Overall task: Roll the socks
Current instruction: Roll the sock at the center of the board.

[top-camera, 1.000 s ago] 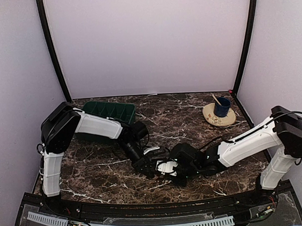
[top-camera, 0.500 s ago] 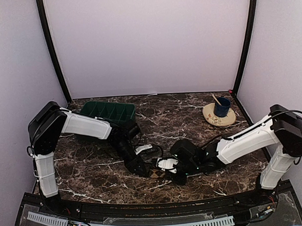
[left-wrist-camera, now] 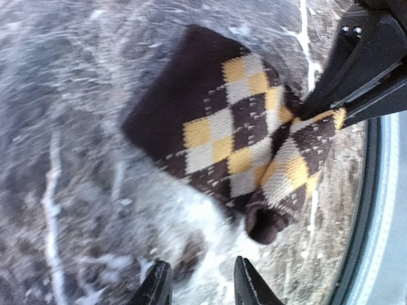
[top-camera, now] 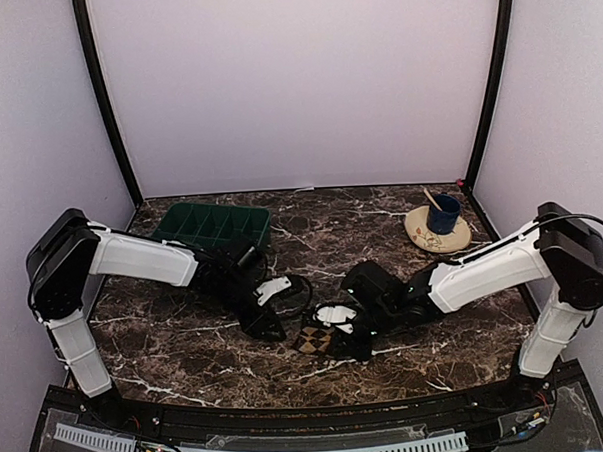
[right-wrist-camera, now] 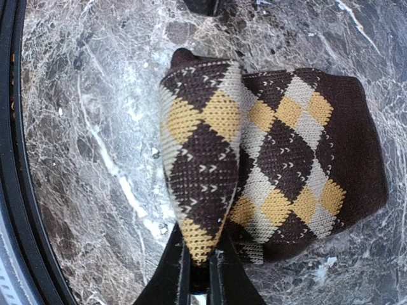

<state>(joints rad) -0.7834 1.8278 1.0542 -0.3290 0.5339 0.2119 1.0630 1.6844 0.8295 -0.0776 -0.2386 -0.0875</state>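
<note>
The socks (top-camera: 316, 339) show as one brown, yellow and grey diamond-checkered bundle folded on the marble near the front middle. In the right wrist view a flap of the checkered sock (right-wrist-camera: 200, 159) stands up from the folded part (right-wrist-camera: 299, 165). My right gripper (right-wrist-camera: 200, 270) is shut on the lower tip of that flap, and from above it (top-camera: 353, 341) sits just right of the bundle. My left gripper (left-wrist-camera: 200, 287) is open and empty, hovering a short way off the socks (left-wrist-camera: 235, 133), left of them (top-camera: 272, 329) from above.
A green compartment tray (top-camera: 213, 224) stands at the back left. A beige plate (top-camera: 428, 240) with a blue cup (top-camera: 443, 216) sits at the back right. The table's black front rail (right-wrist-camera: 13, 190) runs close to the bundle.
My left gripper has opened, let go of the socks and drawn back to the left. The right gripper stays shut on the checkered sock, shifted slightly.
</note>
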